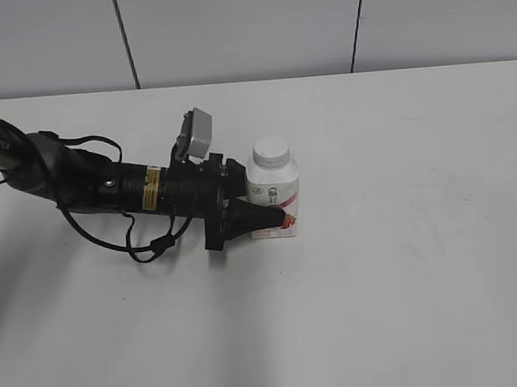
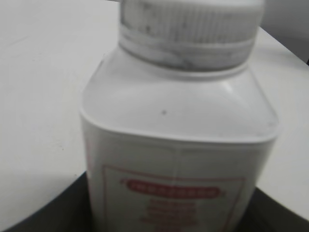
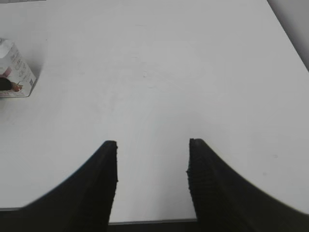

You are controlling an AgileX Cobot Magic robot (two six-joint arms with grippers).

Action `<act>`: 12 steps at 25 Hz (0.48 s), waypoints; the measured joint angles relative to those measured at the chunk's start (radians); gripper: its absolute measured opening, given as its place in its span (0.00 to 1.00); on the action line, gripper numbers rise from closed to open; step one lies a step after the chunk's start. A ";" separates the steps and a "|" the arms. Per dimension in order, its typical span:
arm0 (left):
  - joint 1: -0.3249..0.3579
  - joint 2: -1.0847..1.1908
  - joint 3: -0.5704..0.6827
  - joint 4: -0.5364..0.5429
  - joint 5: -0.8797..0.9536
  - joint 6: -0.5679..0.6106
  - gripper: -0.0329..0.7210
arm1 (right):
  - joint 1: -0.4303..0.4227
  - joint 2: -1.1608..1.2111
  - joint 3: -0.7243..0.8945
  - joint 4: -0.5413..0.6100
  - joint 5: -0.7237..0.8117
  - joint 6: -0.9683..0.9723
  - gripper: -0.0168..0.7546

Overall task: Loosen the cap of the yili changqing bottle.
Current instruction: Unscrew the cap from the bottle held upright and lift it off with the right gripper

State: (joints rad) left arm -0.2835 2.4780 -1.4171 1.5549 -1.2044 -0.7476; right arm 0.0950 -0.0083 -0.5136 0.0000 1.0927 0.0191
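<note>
While the cap (image 1: 270, 151) sits flat and level on top of the yili changqing bottle (image 1: 272, 192), the bottle stands upright on the white table (image 1: 407, 262), near the table's middle in the exterior view. Its white plastic is opaque, so whatever is inside cannot be made out, nor whether it is full. A pink-red label covers the lower front, and its print is too small to read. From the left, the left gripper (image 1: 278, 212) reaches in low and nearly level, with one dark finger lying across the lower part of the label; the other finger is hidden behind the bottle, so the grip looks closed around the body though the far side is out of sight. A black cable (image 1: 128, 244) loops under that arm onto the table. Up close in the left wrist view, the bottle (image 2: 178, 159) fills almost the whole frame, blurred, with grey smudges on the ribbed side of the cap (image 2: 190, 31), whose top is cut off by the upper edge. Well apart to the right, the right gripper (image 3: 152, 166) hovers over bare table with its two ridged fingers spread and nothing between them; its view catches only a corner of the bottle (image 3: 14, 70) at the far left edge.
</note>
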 joint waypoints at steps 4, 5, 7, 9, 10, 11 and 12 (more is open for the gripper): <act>0.000 0.000 0.000 -0.013 0.007 0.000 0.59 | 0.000 0.000 -0.010 0.018 -0.003 0.024 0.52; 0.000 0.000 0.000 -0.016 0.008 0.000 0.59 | 0.000 0.000 -0.016 0.029 -0.003 0.026 0.52; 0.000 0.000 0.000 -0.019 0.009 0.000 0.59 | 0.000 0.028 -0.035 0.047 -0.003 0.030 0.52; 0.000 0.000 0.000 -0.019 0.010 0.000 0.59 | 0.000 0.091 -0.054 0.060 -0.004 0.031 0.52; 0.000 0.000 0.000 -0.019 0.010 0.000 0.59 | 0.000 0.133 -0.065 0.062 -0.004 0.031 0.52; 0.000 0.000 0.000 -0.019 0.010 0.000 0.59 | 0.000 0.172 -0.078 0.062 -0.005 0.031 0.52; 0.000 0.000 0.000 -0.019 0.010 0.000 0.59 | 0.000 0.221 -0.089 0.063 -0.006 0.027 0.52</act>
State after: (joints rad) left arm -0.2835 2.4780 -1.4171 1.5358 -1.1948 -0.7476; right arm 0.0950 0.2124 -0.6030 0.0630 1.0862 0.0465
